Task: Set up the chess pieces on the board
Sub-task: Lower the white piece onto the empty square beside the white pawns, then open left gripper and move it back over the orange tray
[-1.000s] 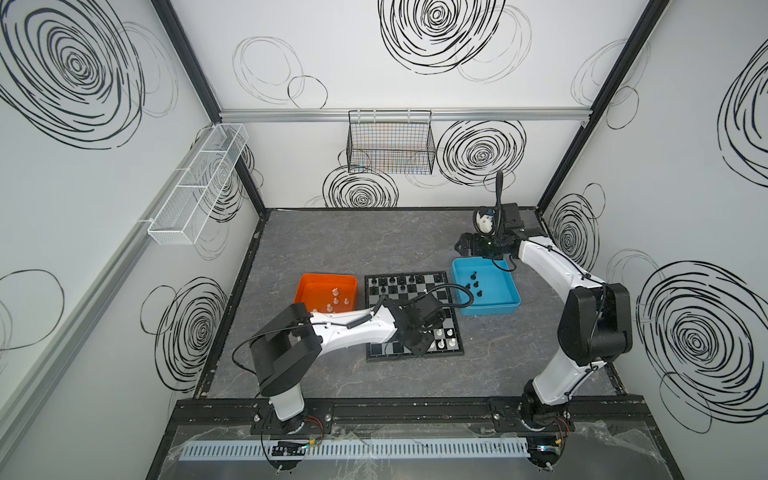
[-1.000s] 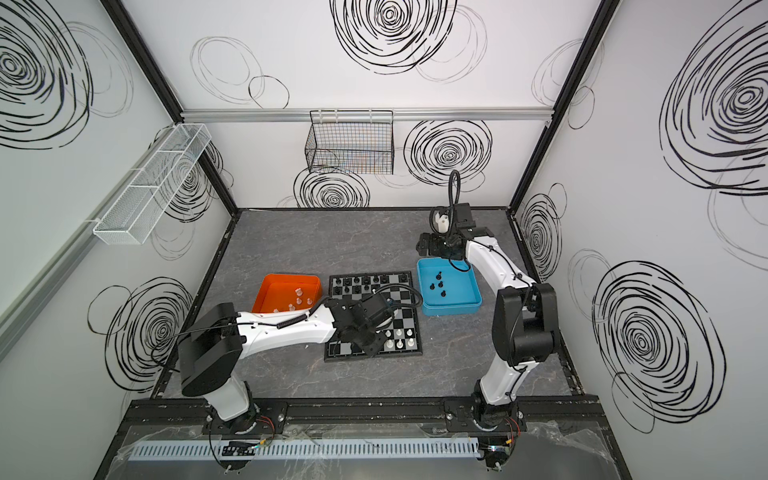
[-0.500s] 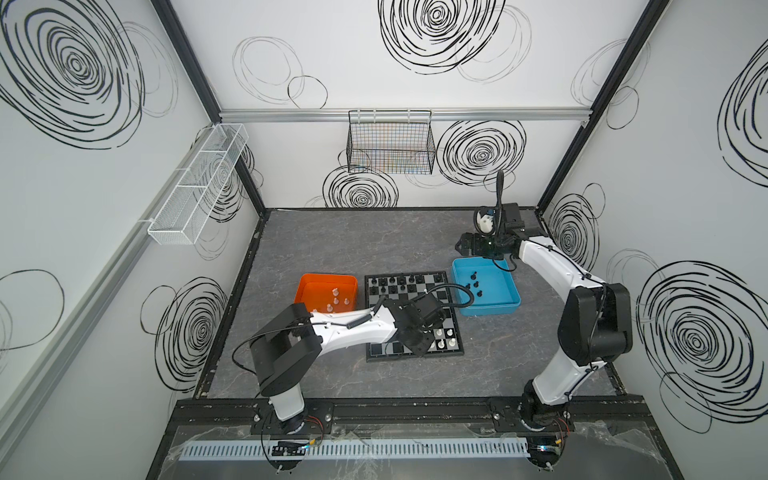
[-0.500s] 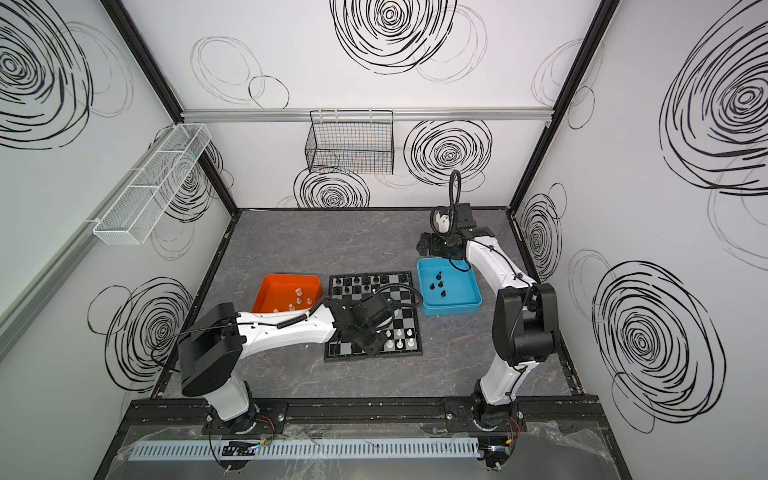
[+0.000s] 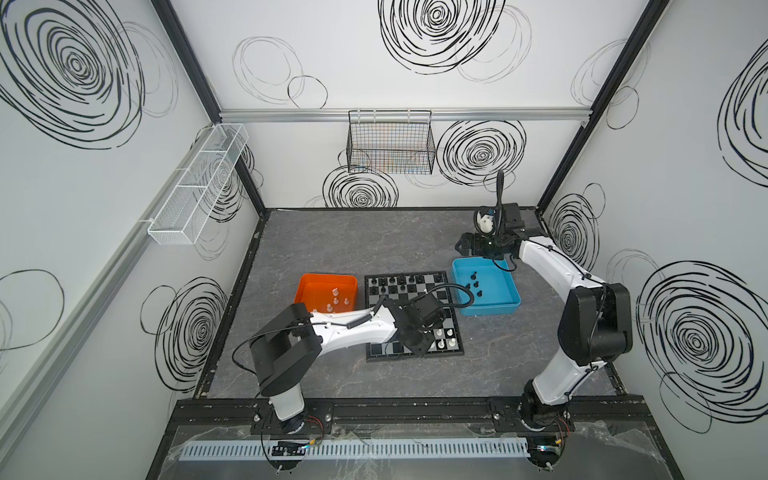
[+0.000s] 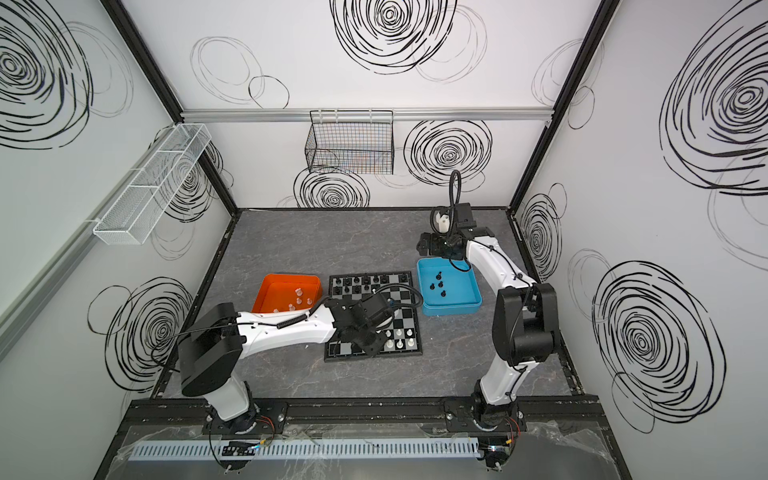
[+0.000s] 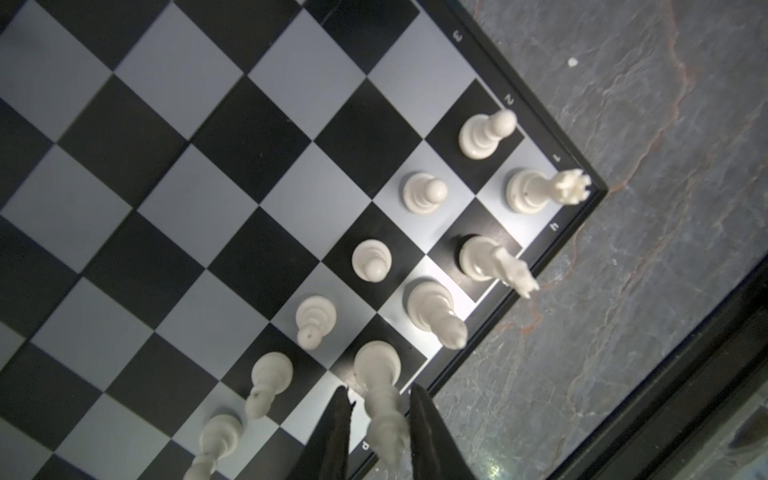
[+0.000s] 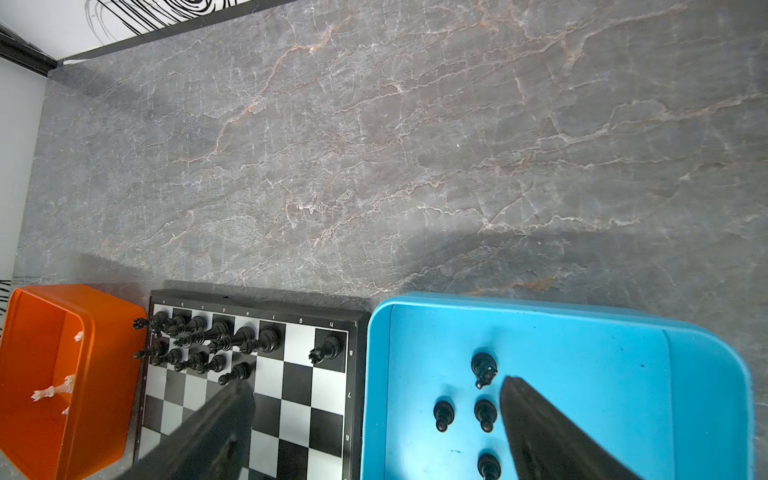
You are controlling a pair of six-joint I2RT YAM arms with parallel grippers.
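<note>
Stretched the left arm low across the board, wrist tipped down at the near edge, left gripper parted narrowly round a tall white piece standing on the edge row, with slim gaps and no clamp. Held the right arm raised just past the blue tray's far rim, right gripper spread wide, holding nothing — black pieces loose in the tray, others on the board's far rows.

board centre under left arm, orange tray cropped
</note>
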